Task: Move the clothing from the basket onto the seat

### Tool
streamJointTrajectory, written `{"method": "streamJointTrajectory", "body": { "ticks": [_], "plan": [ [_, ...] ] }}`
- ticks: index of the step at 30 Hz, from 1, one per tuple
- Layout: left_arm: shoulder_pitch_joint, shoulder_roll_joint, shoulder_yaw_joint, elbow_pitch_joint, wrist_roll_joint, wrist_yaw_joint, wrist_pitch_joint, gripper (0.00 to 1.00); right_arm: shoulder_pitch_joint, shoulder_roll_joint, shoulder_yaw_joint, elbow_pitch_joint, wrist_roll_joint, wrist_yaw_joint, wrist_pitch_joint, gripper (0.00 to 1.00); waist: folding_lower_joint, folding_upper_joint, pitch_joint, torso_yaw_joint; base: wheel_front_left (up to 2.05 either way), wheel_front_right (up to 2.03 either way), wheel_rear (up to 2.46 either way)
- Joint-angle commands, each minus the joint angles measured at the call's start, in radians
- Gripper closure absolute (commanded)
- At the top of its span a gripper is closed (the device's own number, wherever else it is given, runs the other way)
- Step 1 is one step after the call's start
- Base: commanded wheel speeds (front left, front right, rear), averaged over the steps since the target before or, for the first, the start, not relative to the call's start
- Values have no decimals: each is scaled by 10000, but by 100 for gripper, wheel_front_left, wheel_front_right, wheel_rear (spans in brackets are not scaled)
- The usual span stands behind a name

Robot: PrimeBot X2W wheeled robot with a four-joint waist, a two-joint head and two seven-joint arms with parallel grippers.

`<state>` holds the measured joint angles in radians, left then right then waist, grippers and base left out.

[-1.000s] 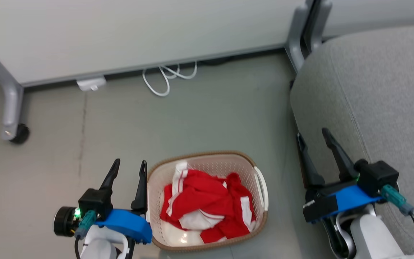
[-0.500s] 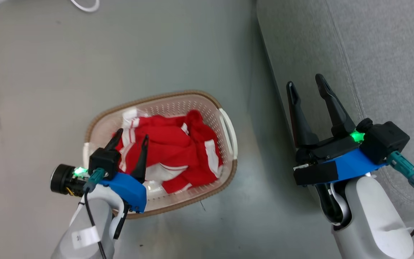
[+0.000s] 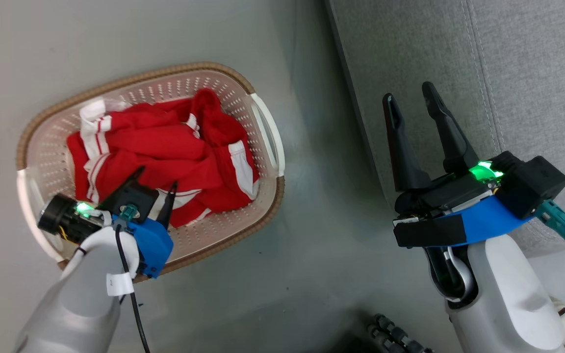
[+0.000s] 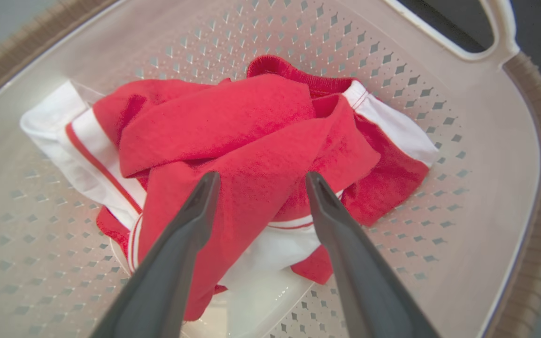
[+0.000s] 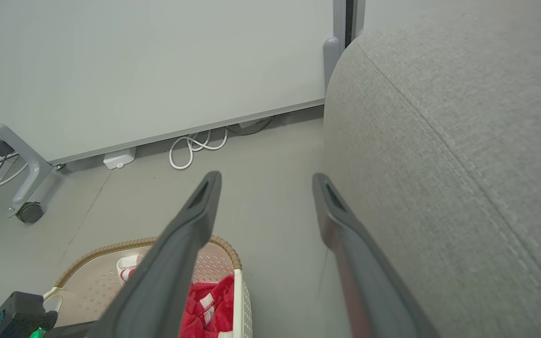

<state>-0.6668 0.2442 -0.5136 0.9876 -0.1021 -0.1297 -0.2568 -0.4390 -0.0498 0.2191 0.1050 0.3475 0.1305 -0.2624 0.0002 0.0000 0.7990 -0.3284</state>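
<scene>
The red and white clothing [image 3: 165, 152] lies crumpled in the cream basket [image 3: 258, 196] with a brown rim, on the floor at the left of the head view. My left gripper [image 3: 157, 179] hangs open just above the pile, inside the basket; in the left wrist view its fingers [image 4: 190, 225] straddle a red fold of the clothing [image 4: 251, 155] without closing on it. The basket wall [image 4: 477, 178] rings the pile. My right gripper [image 3: 412, 100] stands open and empty over the edge of the grey seat [image 3: 532, 73], which rises at the right in the right wrist view [image 5: 463, 164].
Bare grey floor [image 3: 312, 255] separates basket and seat. In the right wrist view a pale wall panel [image 5: 134, 70] stands behind, with white cables [image 5: 195, 145] and a small white box [image 5: 119, 158] at its foot, and a castor leg [image 5: 28, 206] at the left.
The head camera has tilted down, so wall and cables left that view. My left gripper has moved from beside the basket to over the clothing inside it. Both grippers stay open.
</scene>
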Motion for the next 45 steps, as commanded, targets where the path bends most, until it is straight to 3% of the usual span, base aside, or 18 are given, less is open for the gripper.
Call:
{"method": "streamJointTrajectory", "body": {
  "ticks": [1, 8, 15, 21, 22, 23, 45],
  "plan": [
    [-267, 113, -67, 67, 89, -7, -21, 0, -131, -11, 52, -86, 60, 4, -34, 0, -2, 0, 363, -276, 0, 0, 0],
    [-1036, 388, -482, 754, 613, 412, 73, 0, -150, -14, 415, -205, 407, 4, -33, 0, -2, 0, 785, -477, 0, 0, 0],
    [-1535, 577, -470, 1388, 774, 1466, 388, 0, -89, -13, 609, -278, 591, 4, -34, 0, -2, 0, 931, -647, 0, 0, 0],
    [-1736, 498, -368, 1916, 556, 1620, 914, 0, -14, -13, 703, -222, 693, 4, -34, 0, -2, 0, 940, -732, 0, 0, 0],
    [-1753, 481, -358, 1969, 511, 1585, 967, 42, -1, -13, 711, -211, 704, 4, -34, 0, -2, 0, 933, -737, 0, 0, 0],
    [-1772, 461, -367, 2009, 482, 1550, 997, 100, 5, -13, 721, -203, 714, 4, -34, 0, -2, 0, 927, -742, 0, 0, 0],
    [-1750, -68, -643, 2487, -15, 1109, 765, 100, -90, -13, 572, 99, 418, 4, -35, 0, -2, 0, 351, -384, 0, 0, 0]
  ]
}}
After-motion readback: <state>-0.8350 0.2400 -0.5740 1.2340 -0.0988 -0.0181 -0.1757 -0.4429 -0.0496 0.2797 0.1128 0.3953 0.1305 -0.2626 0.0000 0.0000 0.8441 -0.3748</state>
